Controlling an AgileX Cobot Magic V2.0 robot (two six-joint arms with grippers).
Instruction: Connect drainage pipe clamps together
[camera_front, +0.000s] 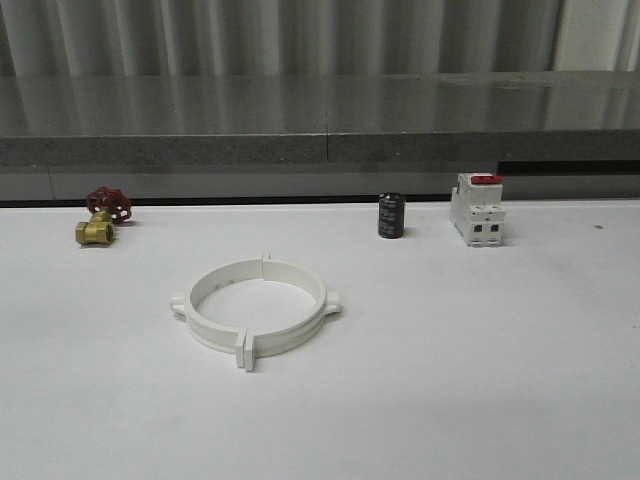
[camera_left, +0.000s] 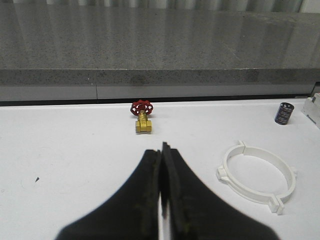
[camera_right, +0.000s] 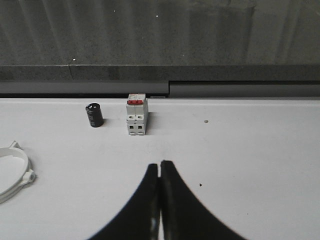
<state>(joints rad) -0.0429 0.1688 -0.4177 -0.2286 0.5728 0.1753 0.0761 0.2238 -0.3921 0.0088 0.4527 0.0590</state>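
While both arms hang back over the table, this is what stands before me:
Left gripper (camera_left: 163, 150): clenched, black fingers pressed together, grasping nothing.
Right gripper (camera_right: 159, 167): likewise clenched and empty.
Drainage pipe clamps (camera_front: 258, 305): two white halves lying flat as one ring, mid-table, apart from both grippers, ahead of them and between the two.
Brass valve (camera_front: 103, 217): red handwheel, far left.
Black capacitor (camera_front: 391, 215): upright, beside the white breaker (camera_front: 477, 208).
Table (camera_front: 480, 380): plain white.
Room: grey speckled ledge (camera_front: 320, 120) behind.
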